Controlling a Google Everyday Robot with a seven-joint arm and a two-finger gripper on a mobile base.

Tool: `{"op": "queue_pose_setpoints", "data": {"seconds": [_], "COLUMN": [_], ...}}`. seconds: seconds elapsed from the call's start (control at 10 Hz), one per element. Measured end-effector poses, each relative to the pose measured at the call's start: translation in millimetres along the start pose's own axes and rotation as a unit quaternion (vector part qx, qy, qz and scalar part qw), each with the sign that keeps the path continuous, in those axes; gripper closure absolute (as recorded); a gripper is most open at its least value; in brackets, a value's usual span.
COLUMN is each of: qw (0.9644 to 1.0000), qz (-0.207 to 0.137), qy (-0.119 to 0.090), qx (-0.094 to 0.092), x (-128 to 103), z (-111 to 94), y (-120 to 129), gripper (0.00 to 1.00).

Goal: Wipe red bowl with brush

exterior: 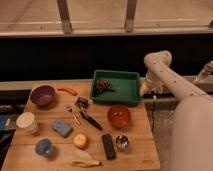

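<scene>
Wood planks form the surface, set before a dark wall under a pale window ledge. At its back edge a green tray holds a dark clustered item. The red bowl stands just in front of the tray, and I cannot tell what, if anything, it contains. The brush lies apart to its left. A purple bowl sits far left. The gripper hangs by the tray's right rim; it is part open, but I cannot tell whether it has hold of anything.
</scene>
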Motion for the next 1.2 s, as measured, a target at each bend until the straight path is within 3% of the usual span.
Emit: {"op": "queue_pose_setpoints", "data": {"seconds": [0.2, 0.4, 0.7, 1.0, 1.2], "qw": [0.9986, 0.9972, 0.9937, 0.9823, 0.9699], "qz": [-0.051, -0.072, -0.106, -0.165, -0.215], "qy": [0.002, -0.013, -0.032, -0.044, -0.053], "qx": [0.012, 0.014, -0.020, -0.078, -0.102], "x": [-8, -10, -2, 39, 65], "z": [-5, -24, -76, -100, -108], "y": [45, 57, 75, 123, 163], "gripper": [0.32, 0.32, 0.32, 0.32, 0.32]}}
